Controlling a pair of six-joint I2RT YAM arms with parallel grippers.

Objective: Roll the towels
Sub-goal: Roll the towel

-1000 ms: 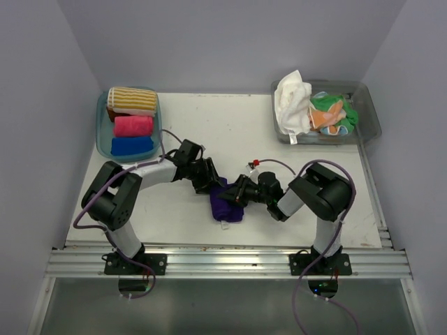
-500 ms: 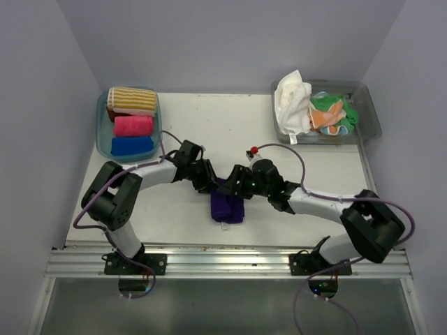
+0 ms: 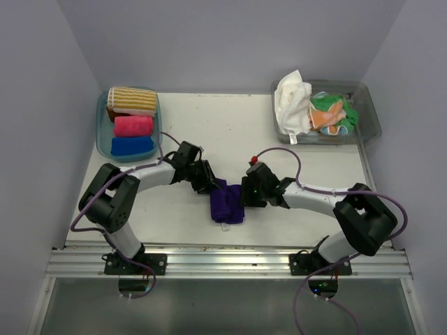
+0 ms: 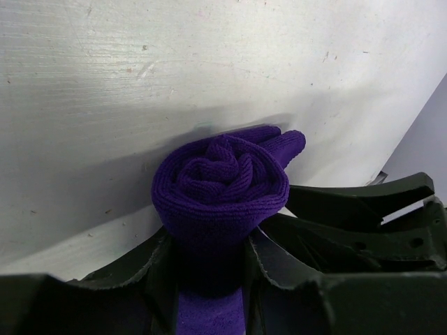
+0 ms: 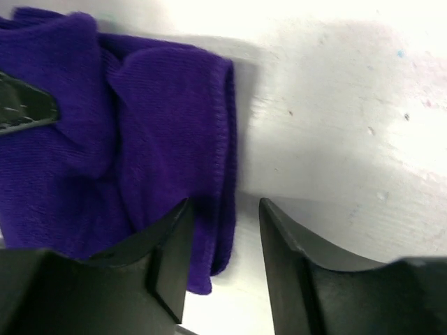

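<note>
L hand grips purple towel roll | R hand open, at its edge

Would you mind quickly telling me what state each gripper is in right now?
Left gripper: closed on the rolled purple towel.
Right gripper: open, holding nothing, with the towel's edge between its jaws.

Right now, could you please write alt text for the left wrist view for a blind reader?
A soft purple knitted towel, rolled into a tight spiral, is clamped between the black fingers of the left hand, its coiled end facing the camera. A scuffed white table lies beneath.
</note>
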